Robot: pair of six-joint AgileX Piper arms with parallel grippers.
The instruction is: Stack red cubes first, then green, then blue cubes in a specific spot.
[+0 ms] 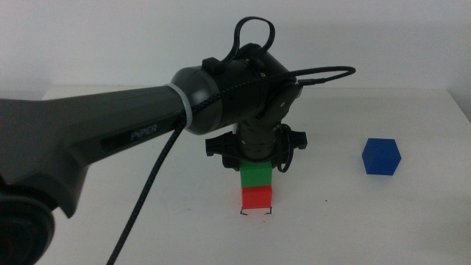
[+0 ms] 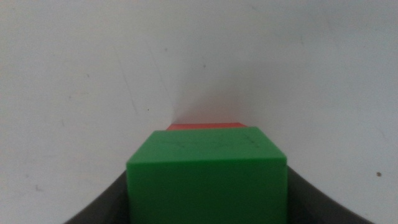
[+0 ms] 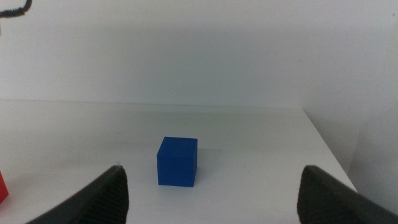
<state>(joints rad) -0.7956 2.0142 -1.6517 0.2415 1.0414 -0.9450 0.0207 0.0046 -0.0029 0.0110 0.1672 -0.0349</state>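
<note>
Clamped on the green cube (image 1: 257, 175), the left hand (image 1: 257, 163) hangs down at a tilt from its arm, which reaches in from the left to the middle of the white surface (image 1: 147, 228). From the left wrist, the cube (image 2: 207, 174) fills the gap between the two dark jaws, which touch both of its sides. The green cube sits directly on top of the red cube (image 1: 257, 197), their faces roughly in line; in the left wrist view only a thin strip of red (image 2: 205, 126) shows past the green top edge. The red cube stands on the marked spot (image 1: 256, 213), whose two small black corner brackets show at its near bottom corners. Well apart to the right, a little farther back, the blue cube (image 1: 381, 157) rests alone on the surface. The right hand (image 3: 211, 193) is outside the middle view; its wrist camera shows its jaws spread wide and holding nothing, with the blue cube (image 3: 177, 162) lying beyond them, untouched.
</note>
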